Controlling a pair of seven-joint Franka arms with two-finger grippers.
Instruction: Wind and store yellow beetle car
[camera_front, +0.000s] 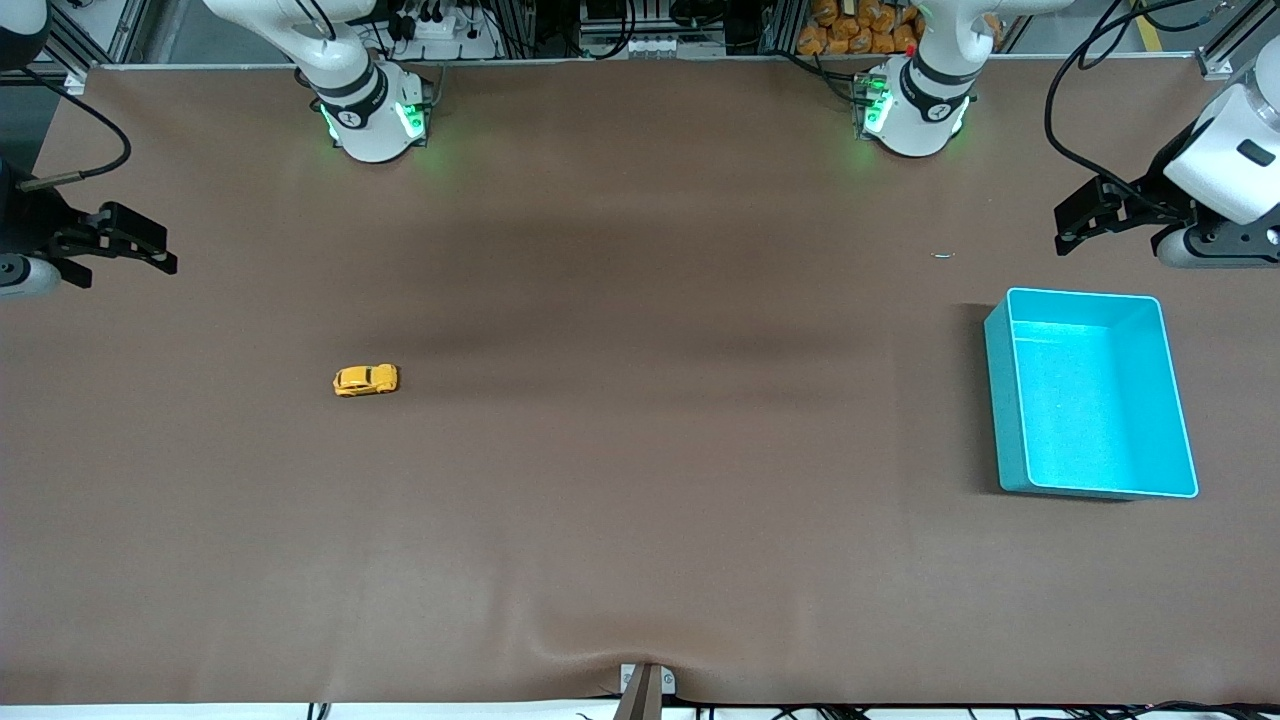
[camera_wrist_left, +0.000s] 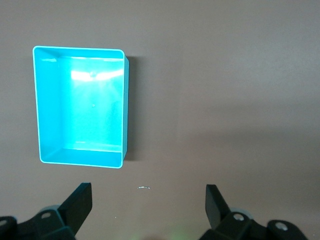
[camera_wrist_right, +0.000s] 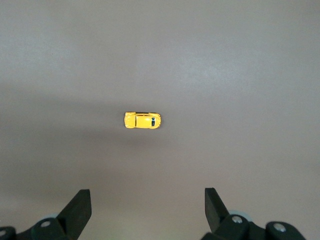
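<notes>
The yellow beetle car (camera_front: 366, 380) is a tiny yellow-orange toy that stands on its wheels on the brown table, toward the right arm's end. It also shows in the right wrist view (camera_wrist_right: 142, 120), well apart from the fingers. My right gripper (camera_front: 160, 248) (camera_wrist_right: 147, 200) is open and empty, up over the table's edge at the right arm's end. The turquoise bin (camera_front: 1085, 294) is empty and stands toward the left arm's end; it also shows in the left wrist view (camera_wrist_left: 80, 105). My left gripper (camera_front: 1062, 232) (camera_wrist_left: 148, 200) is open and empty, up over bare table beside the bin.
A small silvery scrap (camera_front: 944, 255) lies on the table between the left arm's base (camera_front: 915, 110) and the bin; it also shows in the left wrist view (camera_wrist_left: 144, 188). The right arm's base (camera_front: 370, 115) stands at the table's top edge. A clamp (camera_front: 645, 690) sits at the near edge.
</notes>
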